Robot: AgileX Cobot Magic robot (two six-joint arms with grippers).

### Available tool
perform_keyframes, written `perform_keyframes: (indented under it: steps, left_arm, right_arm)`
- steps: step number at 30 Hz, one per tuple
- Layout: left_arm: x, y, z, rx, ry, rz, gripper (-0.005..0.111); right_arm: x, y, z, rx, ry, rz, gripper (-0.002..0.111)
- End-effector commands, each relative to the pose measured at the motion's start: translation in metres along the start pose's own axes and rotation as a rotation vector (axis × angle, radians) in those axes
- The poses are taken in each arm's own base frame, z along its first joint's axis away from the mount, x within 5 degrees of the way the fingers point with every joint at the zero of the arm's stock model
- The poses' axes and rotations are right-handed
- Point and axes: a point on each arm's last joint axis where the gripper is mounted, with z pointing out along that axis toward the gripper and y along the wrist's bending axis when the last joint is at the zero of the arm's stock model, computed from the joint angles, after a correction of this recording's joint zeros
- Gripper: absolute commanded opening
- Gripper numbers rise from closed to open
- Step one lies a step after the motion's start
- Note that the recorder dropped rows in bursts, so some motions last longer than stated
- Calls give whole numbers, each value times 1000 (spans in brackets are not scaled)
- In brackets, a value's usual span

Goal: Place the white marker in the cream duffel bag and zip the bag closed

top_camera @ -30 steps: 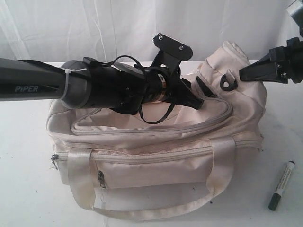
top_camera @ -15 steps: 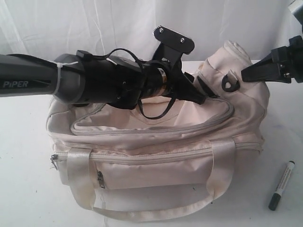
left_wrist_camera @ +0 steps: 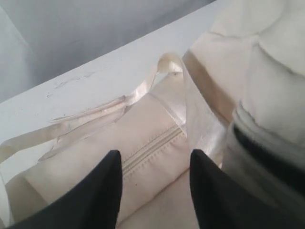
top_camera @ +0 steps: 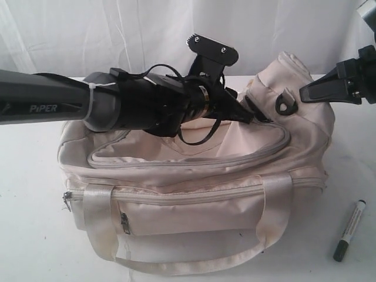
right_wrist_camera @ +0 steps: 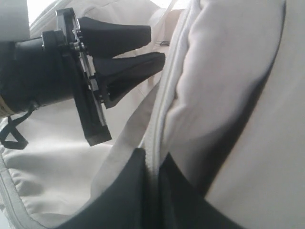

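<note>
A cream duffel bag [top_camera: 194,205] fills the middle of a white table [top_camera: 29,241], with a white curtain [top_camera: 117,35] behind it. The left arm [top_camera: 53,106] stretches low across the bag's top and hides part of the curved zip flap [top_camera: 176,158]. The left gripper [top_camera: 251,113] hangs over the middle of the bag's top, jaws apart and holding nothing. The right gripper [top_camera: 304,94], jaws together, grips the fabric edge of the bag's raised right end, near a black strap loop [top_camera: 286,104]. The white marker [top_camera: 349,230] lies on the table at the front right, off the bag's end and well apart from both grippers. Its long axis runs front to back, slightly slanted, with the thicker dark end nearest the viewer.
</note>
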Motion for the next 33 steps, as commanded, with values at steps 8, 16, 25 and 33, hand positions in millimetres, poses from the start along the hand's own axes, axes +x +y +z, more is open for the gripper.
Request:
perform_keyframes:
  steps: [8, 16, 25, 33]
  left_arm:
    - [-2, -5, 29, -27, -30, -31, 49]
    - [4, -3, 34, -61, -19, 0, 47]
    - [7, -4, 35, -46, -11, -20, 15]
    - [13, -14, 39, 50, 12, -32, 0]
  right_arm:
    - [-4, 7, -2, -34, -26, -4, 0]
    - [-4, 7, -2, -34, -26, -4, 0]
    - [-5, 7, -2, -35, -28, -3, 0]
    - [-5, 7, -2, -35, -28, -3, 0]
